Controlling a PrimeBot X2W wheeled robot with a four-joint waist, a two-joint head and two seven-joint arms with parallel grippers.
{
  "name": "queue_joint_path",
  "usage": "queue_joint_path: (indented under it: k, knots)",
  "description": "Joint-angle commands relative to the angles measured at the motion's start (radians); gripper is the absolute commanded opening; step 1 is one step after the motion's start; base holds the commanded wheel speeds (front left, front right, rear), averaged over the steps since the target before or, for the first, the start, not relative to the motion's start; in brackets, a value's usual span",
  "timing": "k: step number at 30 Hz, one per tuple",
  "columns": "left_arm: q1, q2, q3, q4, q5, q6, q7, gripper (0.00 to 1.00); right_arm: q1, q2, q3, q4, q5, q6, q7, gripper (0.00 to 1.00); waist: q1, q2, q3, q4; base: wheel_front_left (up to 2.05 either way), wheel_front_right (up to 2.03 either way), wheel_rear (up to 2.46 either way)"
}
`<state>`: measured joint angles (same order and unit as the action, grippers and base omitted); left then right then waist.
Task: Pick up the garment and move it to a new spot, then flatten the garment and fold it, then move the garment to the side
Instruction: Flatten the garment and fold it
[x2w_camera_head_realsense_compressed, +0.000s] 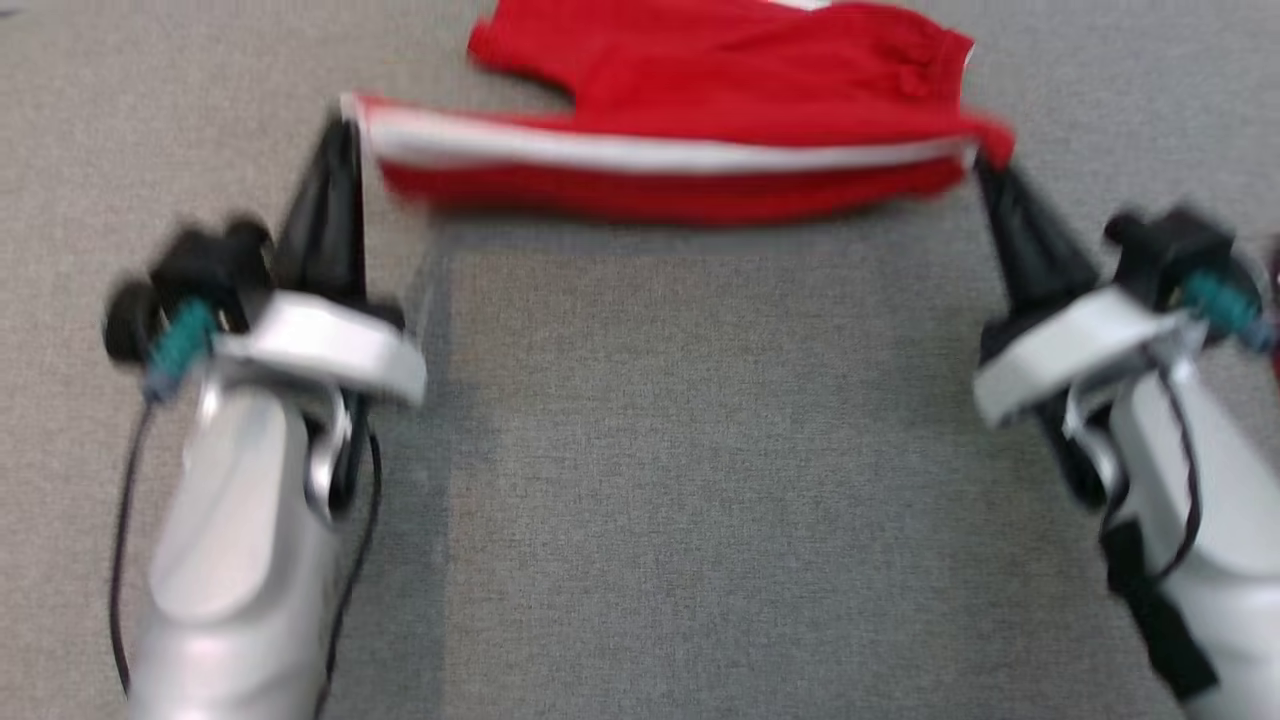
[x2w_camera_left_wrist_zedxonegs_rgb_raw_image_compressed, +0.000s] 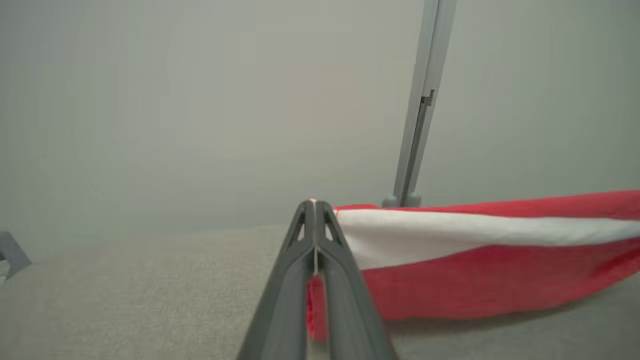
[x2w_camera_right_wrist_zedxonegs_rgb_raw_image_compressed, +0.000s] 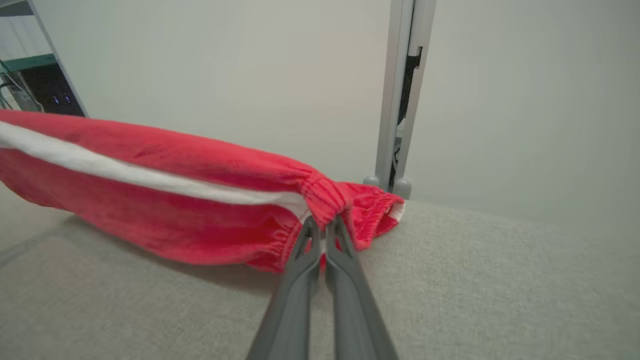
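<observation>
clamped with left gripper (x2w_camera_head_realsense_compressed: 350, 118) on white-striped end of red garment (x2w_camera_head_realsense_compressed: 700, 80), with right gripper (x2w_camera_head_realsense_compressed: 985, 168) on its gathered end; stretched taut between them over grey surface (x2w_camera_head_realsense_compressed: 700, 450).

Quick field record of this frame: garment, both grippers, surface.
garment: red garment, white stripe along its near edge
state: near edge raised and stretched between the two grippers
left gripper: shut on the garment's left end
right gripper: shut on the gathered elastic end
surface: grey fabric surface, shadow under the raised edge
image: head view blurred
</observation>
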<state>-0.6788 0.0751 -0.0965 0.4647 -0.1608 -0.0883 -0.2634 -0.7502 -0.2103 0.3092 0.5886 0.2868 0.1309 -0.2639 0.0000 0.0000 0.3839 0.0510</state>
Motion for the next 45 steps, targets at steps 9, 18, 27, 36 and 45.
queue_joint_path:
  k: [9,18,27,36,45]
  knots:
    - [0.326,-0.023,0.048,0.0,-0.118,0.009,-0.001,0.0,0.304,-0.01,0.119,-0.105,0.114,0.0,0.0,0.0,0.0,0.0,-0.145,-0.028,0.0,0.0,0.0]
    - [0.515,-0.021,0.008,-0.013,-0.148,0.028,-0.001,0.0,0.468,-0.002,0.169,-0.089,0.14,0.0,0.0,0.0,0.0,0.0,-0.302,-0.022,0.0,0.0,0.0]
    - [0.682,-0.022,0.024,-0.003,-0.174,0.039,-0.001,0.0,0.604,-0.002,0.246,-0.077,0.181,0.0,0.0,0.0,0.0,0.0,-0.409,-0.026,0.0,0.0,0.0]
    - [0.783,-0.022,0.06,0.024,-0.164,0.051,-0.001,0.0,0.674,-0.05,0.37,-0.123,0.252,0.0,0.0,0.0,0.0,0.0,-0.447,-0.032,0.0,0.0,0.0]
    - [0.834,-0.021,0.123,0.031,-0.158,0.061,-0.001,0.0,0.714,-0.107,0.421,-0.16,0.284,0.0,0.0,0.0,0.0,0.0,-0.455,-0.035,0.0,0.0,0.0]
